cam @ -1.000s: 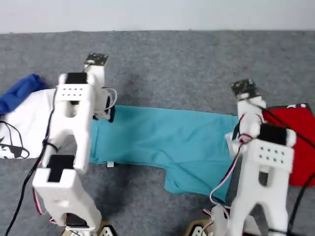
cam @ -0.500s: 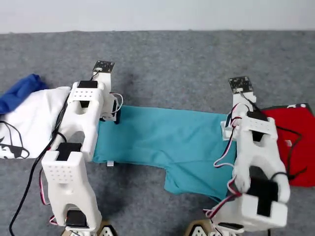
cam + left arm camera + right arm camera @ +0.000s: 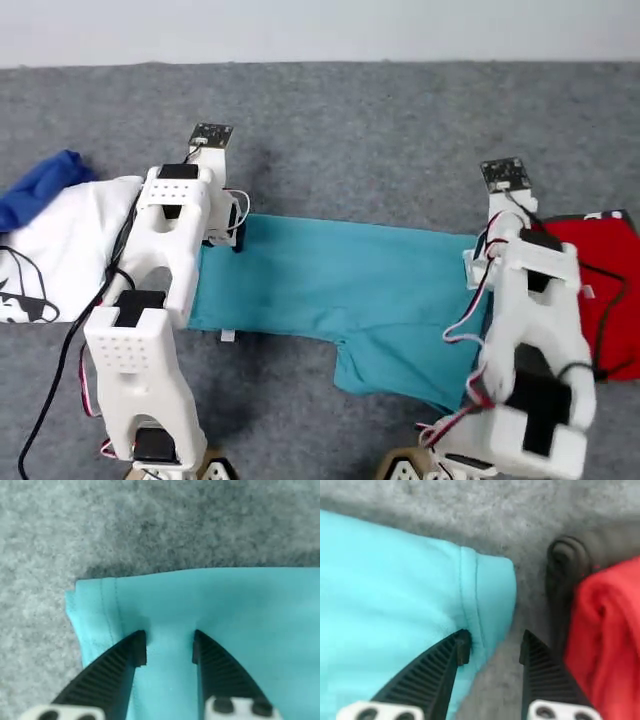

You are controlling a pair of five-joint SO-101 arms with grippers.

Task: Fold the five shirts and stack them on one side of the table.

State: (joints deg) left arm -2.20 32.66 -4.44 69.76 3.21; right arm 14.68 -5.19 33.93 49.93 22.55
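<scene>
A teal shirt (image 3: 340, 290) is spread as a long flat band on the grey felted table (image 3: 350, 120), one flap jutting from its near edge. At its far left corner the left gripper (image 3: 169, 645) is pressed onto the smooth cloth beside the stitched hem, ribbed black fingers (image 3: 125, 660) parted, nothing grasped. At its far right corner the right gripper (image 3: 492, 647) is likewise spread, one finger on the hem, the other on felt. A folded red shirt (image 3: 605, 290) is seen right of the teal shirt, a white shirt (image 3: 50, 250) and a blue shirt (image 3: 40, 185) left of it.
</scene>
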